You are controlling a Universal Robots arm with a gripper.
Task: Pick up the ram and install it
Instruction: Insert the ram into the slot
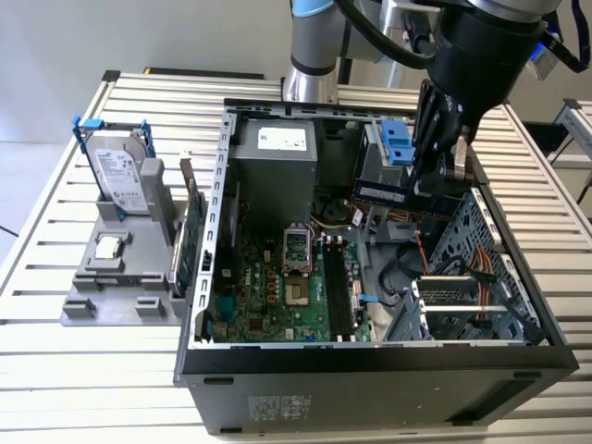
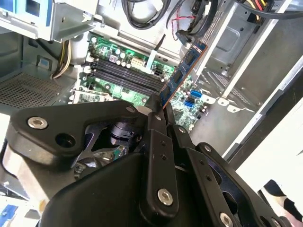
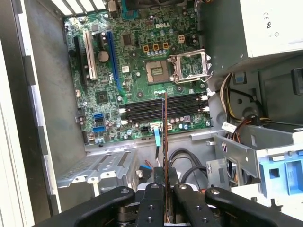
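My gripper (image 1: 427,185) hangs above the open computer case (image 1: 370,370), on the exterior view's right side, over the drive cage. It is shut on the ram (image 1: 381,194), a thin bluish-green stick that pokes out from the fingertips toward the exterior view's left. In the second wrist view the ram (image 2: 184,71) slants up from the gripper (image 2: 158,109). The first wrist view has the ram (image 3: 164,137) edge-on, rising from the gripper (image 3: 164,187) and lined up across the black memory slots (image 3: 142,109). Those slots (image 1: 338,291) lie well below the stick on the green motherboard (image 1: 268,305).
A power supply (image 1: 276,157) and blue drive clips (image 1: 396,141) sit at the case's back. Cables (image 1: 439,268) run through the drive cage beneath the gripper. On the exterior view's left, a grey stand (image 1: 111,296) carries a hard drive (image 1: 120,180), a square silver chip (image 1: 108,247) and a green card (image 1: 190,242).
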